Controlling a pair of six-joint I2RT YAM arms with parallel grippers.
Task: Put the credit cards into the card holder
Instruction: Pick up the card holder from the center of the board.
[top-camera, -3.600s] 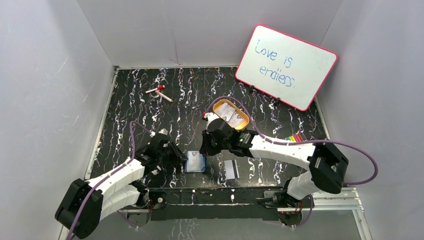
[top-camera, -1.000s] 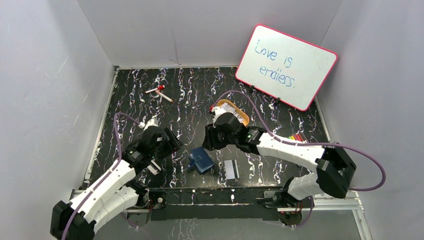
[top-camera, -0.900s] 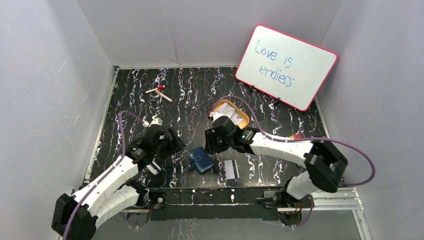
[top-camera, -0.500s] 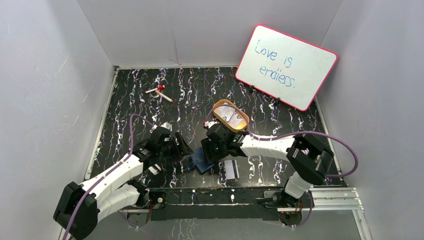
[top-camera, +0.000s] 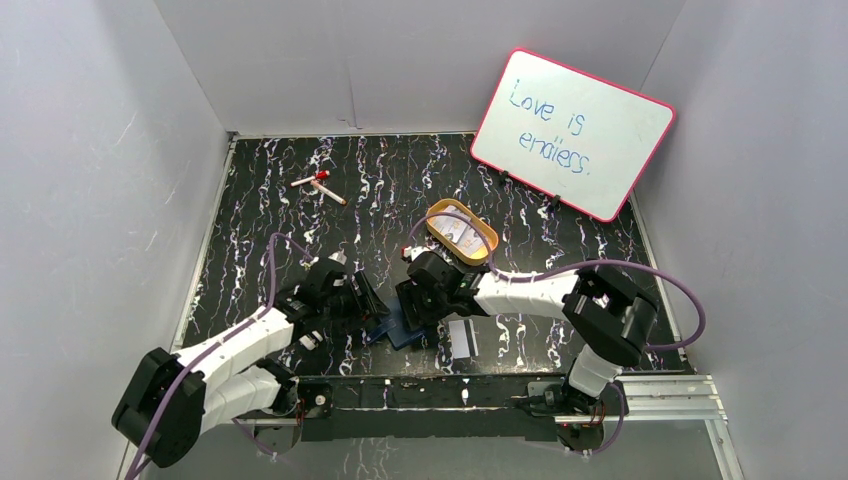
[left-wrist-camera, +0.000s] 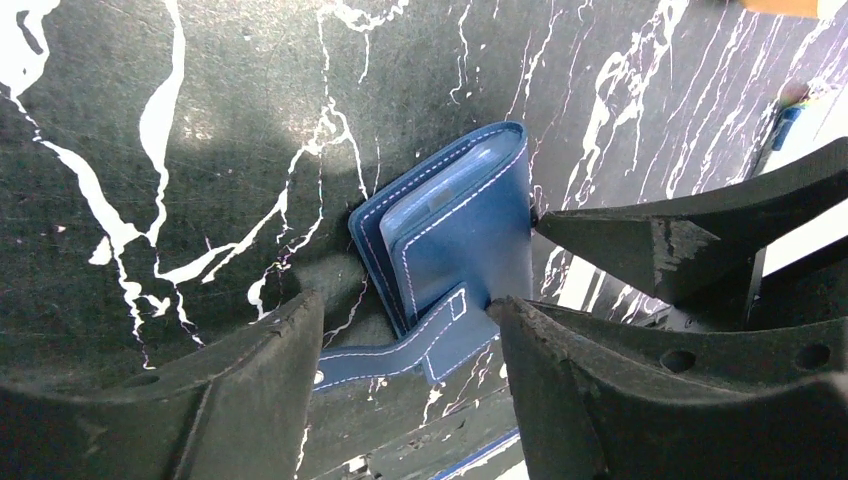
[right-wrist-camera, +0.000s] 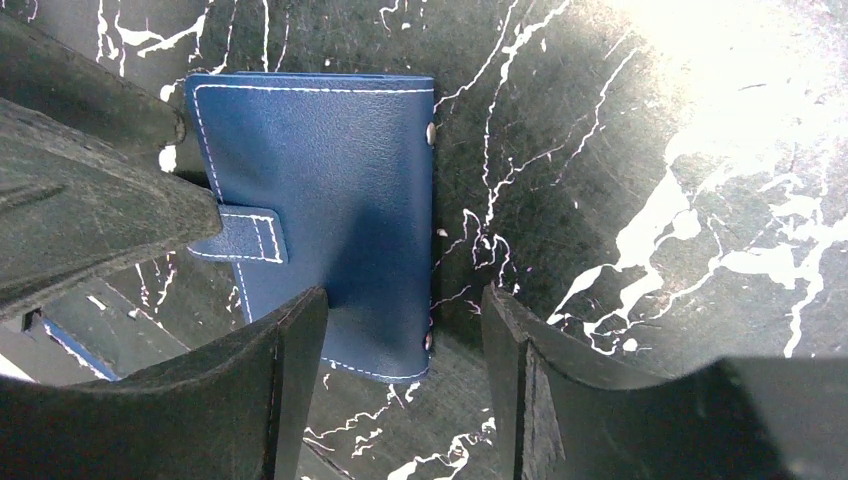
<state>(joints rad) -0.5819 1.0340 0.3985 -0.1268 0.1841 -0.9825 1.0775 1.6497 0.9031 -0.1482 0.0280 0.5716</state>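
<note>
My L gripper (left-wrist-camera: 405, 318) is wide, holder (left-wrist-camera: 465, 230) between fingers, one tip touching its edge. R gripper (right-wrist-camera: 402, 300) wide too, over holder's edge, gripping nothing.

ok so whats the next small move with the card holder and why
Probably close the left gripper on the card holder to pin it: it lies folded shut, tab unsnapped, with the right gripper open over it too, and a credit card lies outside.

Handwriting on the whiteboard (top-camera: 572, 133)
At the upper right of the top view, it reads "Love is endless." in blue marker.
</note>
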